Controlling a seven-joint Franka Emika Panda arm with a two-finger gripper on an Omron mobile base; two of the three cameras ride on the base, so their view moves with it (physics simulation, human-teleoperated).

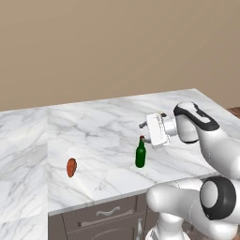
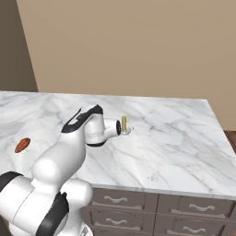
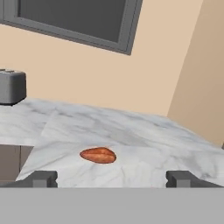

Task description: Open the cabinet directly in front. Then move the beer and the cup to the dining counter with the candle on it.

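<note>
The beer, a slim green bottle with a red cap, stands upright on the dining counter near its front edge. My gripper hovers level with the cap, just to its right, with the jaws open and nothing between them. In the hand view the fingertips stand far apart with nothing between them. The candle stands on its small round base on the counter, just behind my wrist. The cup is out of view. I cannot tell whether the dark grey framed panel on the far wall is the cabinet.
A reddish-brown oval thing lies on the marble left of the bottle, also in the hand view. A grey toaster sits on a far counter. Dark drawers with silver handles run under the front edge.
</note>
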